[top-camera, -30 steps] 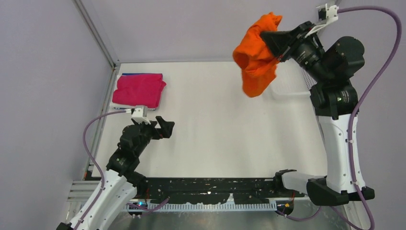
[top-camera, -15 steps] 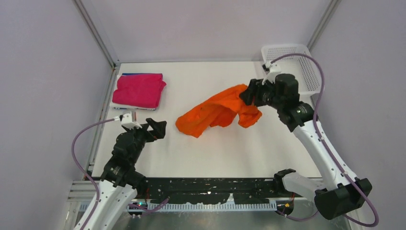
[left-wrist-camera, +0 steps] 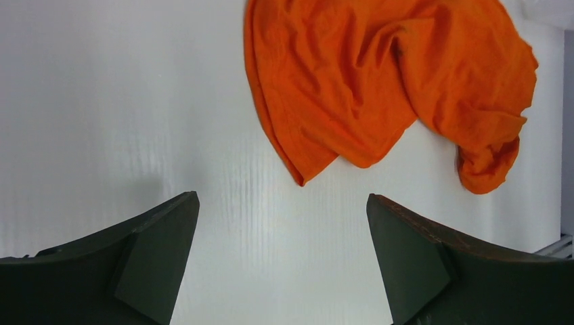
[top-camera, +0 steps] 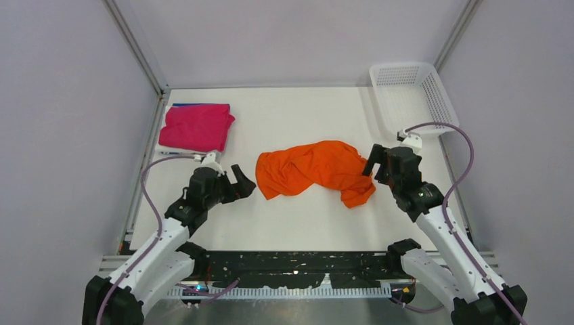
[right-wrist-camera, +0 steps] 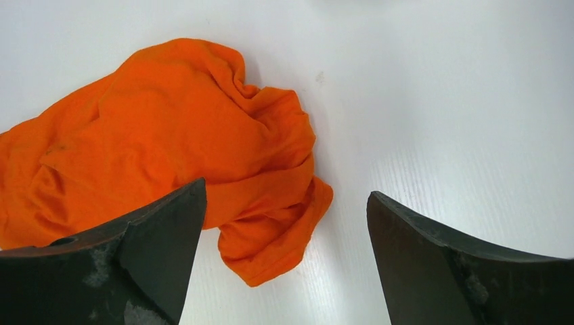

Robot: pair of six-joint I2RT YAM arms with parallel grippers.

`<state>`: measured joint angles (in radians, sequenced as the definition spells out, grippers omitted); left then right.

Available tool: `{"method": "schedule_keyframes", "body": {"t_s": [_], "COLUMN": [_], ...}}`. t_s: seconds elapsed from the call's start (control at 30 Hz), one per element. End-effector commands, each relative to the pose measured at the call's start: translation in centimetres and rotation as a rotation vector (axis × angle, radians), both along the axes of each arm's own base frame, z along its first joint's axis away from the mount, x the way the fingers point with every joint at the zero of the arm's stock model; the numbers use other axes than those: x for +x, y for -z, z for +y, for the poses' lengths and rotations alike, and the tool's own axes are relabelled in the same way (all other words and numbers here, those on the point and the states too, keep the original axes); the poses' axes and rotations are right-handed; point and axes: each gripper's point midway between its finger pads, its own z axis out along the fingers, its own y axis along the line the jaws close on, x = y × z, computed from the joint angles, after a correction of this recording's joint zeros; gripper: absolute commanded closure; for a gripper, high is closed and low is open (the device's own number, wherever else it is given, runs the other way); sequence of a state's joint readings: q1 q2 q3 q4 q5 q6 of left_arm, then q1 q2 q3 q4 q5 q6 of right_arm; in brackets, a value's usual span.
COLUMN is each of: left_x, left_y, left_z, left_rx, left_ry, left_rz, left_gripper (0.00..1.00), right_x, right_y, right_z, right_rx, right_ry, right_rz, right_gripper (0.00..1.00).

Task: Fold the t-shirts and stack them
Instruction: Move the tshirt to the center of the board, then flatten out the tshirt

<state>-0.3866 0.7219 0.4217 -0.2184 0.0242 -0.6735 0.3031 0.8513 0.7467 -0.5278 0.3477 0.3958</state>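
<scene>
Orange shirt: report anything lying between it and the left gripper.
Nothing visible does. The left gripper, jaws open, points at the orange shirt, and the left wrist view shows only white table in the gap between them.

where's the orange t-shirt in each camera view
top external: orange t-shirt in the middle of the white table
left wrist: upper right, cut by the top edge
right wrist: left half, cut by the left edge
shared landmark: its bunched end, seen in all three
</scene>
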Motion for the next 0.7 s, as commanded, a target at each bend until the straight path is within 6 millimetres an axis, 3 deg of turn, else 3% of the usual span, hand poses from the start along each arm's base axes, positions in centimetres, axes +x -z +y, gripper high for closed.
{"method": "schedule_keyframes", "body": {"t_s": [0.0,0.1,0.3,0.4,0.53,0.67], "left_x": [0.4,0.5,1.6,2.0,2.0,1.7], "left_y": [-0.7,1.3,4.0,5.2,7.0,8.5], "left_z": [-4.0,-5.6,-8.8,-9.5,-9.9,-9.8], "left_rx": [-0.1,-0.04,0.09,0.146,0.217,0.285], "left_ry": [0.135,0.165,0.216,0.225,0.229,0.217], "left_rz": [0.033,0.105,0.22,0.271,0.326,0.383], "left_gripper": [0.01,0.05,0.23,0.29,0.36,0.37], "right_x": [-0.8,-2.1,-4.1,-4.9,-4.6,-4.5], "right_y": [1.8,3.1,6.1,7.7,7.9,8.1], "right_z": [1.4,2.9,3.4,3.9,4.3,4.1], "right_rx": [0.18,0.252,0.262,0.278,0.292,0.286], "right_ry": [0.042,-0.026,-0.074,-0.1,-0.121,-0.117], "right_rz": [-0.038,-0.009,0.058,0.092,0.074,0.068], "right_gripper": [0.05,0.05,0.04,0.04,0.03,0.03]}}
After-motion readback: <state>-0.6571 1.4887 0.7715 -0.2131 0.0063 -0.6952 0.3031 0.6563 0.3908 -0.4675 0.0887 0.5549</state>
